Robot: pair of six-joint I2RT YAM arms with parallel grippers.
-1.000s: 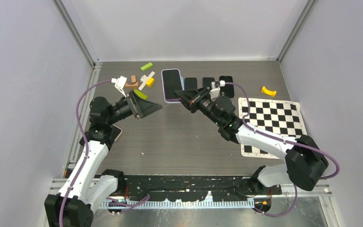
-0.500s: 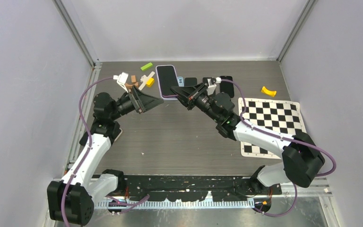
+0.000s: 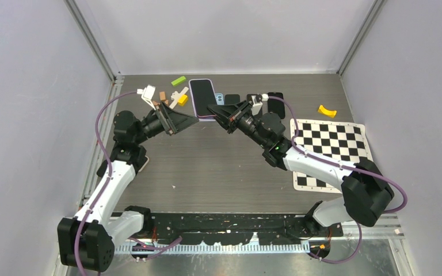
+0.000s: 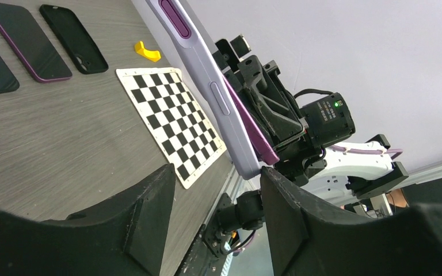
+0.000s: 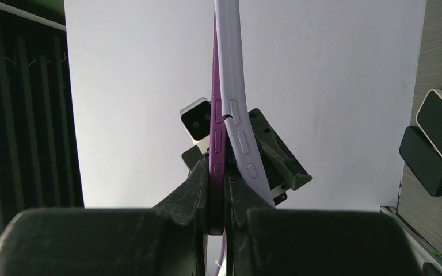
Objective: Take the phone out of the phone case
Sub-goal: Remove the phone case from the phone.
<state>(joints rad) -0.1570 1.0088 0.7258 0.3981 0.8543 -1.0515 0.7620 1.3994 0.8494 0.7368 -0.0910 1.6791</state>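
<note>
The phone, dark screen up, sits in a lavender phone case and is held tilted above the table at the back centre. My right gripper is shut on the purple phone's lower edge. One of its fingers is wedged between the phone and the case, which bends away there. My left gripper stands open just left of the case's lower corner. In the left wrist view that corner touches the right fingertip, and the purple phone peeks out behind the case.
Several dark phones lie on the table behind the right arm. A checkerboard sheet and a yellow piece are to the right. Small coloured blocks lie behind the left gripper, and a green one is farther back.
The right gripper has lifted the cased phone up and to the left. The left gripper has moved up to its lower corner, and its jaws have narrowed a little.
</note>
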